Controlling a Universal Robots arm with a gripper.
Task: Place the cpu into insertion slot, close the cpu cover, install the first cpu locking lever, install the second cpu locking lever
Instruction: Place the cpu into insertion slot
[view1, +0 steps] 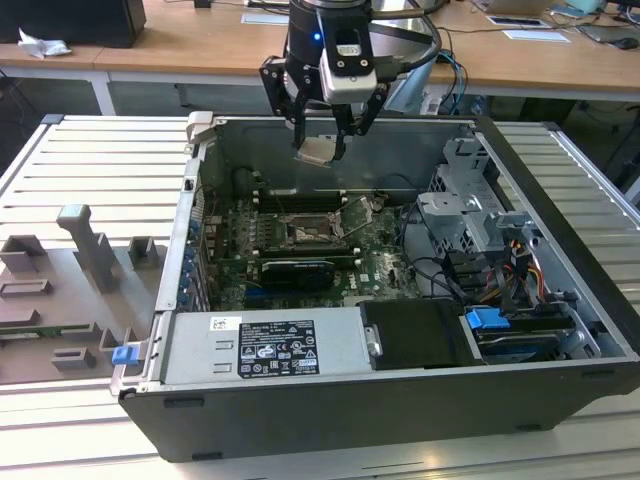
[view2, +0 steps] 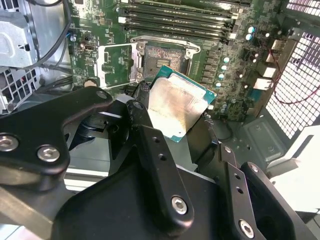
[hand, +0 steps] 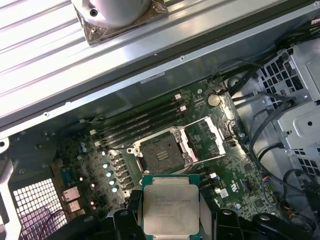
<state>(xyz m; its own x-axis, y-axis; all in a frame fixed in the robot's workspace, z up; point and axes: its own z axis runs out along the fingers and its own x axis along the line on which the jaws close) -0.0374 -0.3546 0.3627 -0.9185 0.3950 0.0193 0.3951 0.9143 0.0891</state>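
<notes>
Clamped on the small square silvery cpu (hand: 170, 209), the black metal gripper (view1: 322, 143) hovers at twelve o'clock of the dark, metal-rimmed insertion slot (view1: 305, 232) in the exterior view; placement, I judge, needs squaring.

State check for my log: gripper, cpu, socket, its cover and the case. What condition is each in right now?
gripper: shut on the cpu, above the open case.
cpu: held in the gripper, above the board, not seated.
insertion slot: empty and uncovered.
cpu cover: swung open, lying beside the slot.
computer case: on its side, interior exposed.
</notes>
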